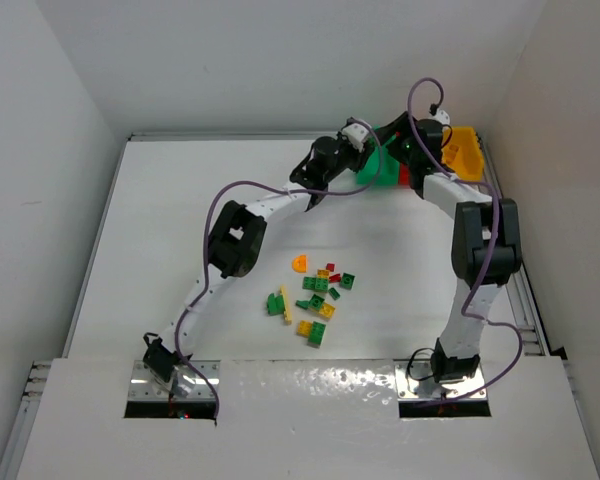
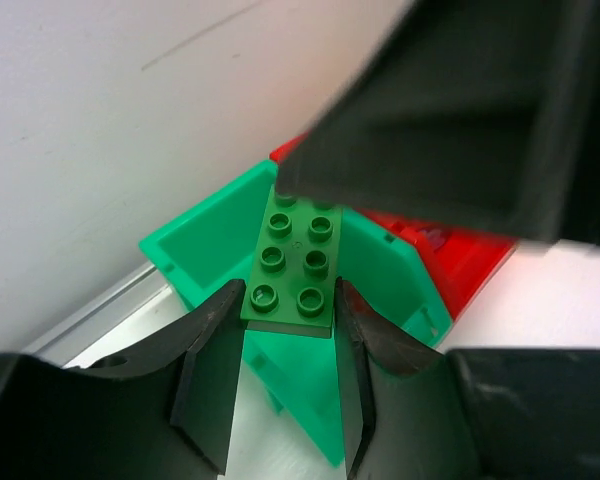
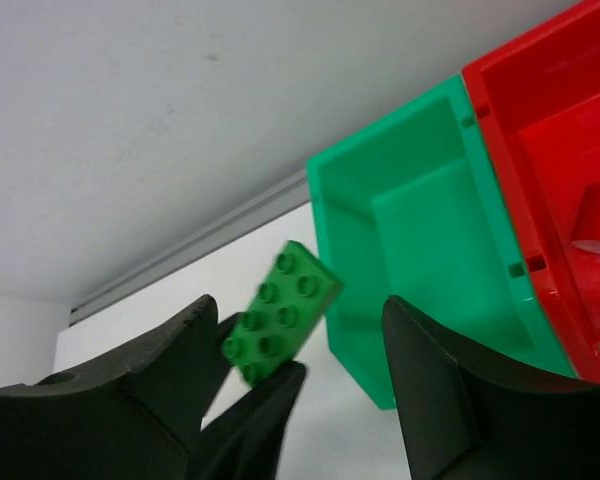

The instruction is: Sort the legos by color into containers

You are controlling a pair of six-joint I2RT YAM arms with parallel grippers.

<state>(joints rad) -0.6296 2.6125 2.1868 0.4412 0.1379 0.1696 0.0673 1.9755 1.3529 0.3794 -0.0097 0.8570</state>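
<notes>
So from my end the left gripper [image 2: 288, 298] was clamped tight on a flat green lego [image 2: 292, 262], one finger [image 2: 215, 350] on each long edge, studs facing the wrist cam. It held the lego up over the green bin [image 2: 205, 235], not down in it. The red bin [image 2: 460, 255] sat joined to that one, with the yellow bin [image 1: 462, 150] at the end of the row. The right gripper [image 3: 295, 370] hung close by with its jaws wide apart and nothing gripped. In its own cam the lego poked up between its fingers, close to the one on the left of the view, and I couldn't tell if they touched. The other legos [image 1: 315, 295] lay in a loose pile in the middle of the table [image 1: 180, 200], well apart from the bins.
</notes>
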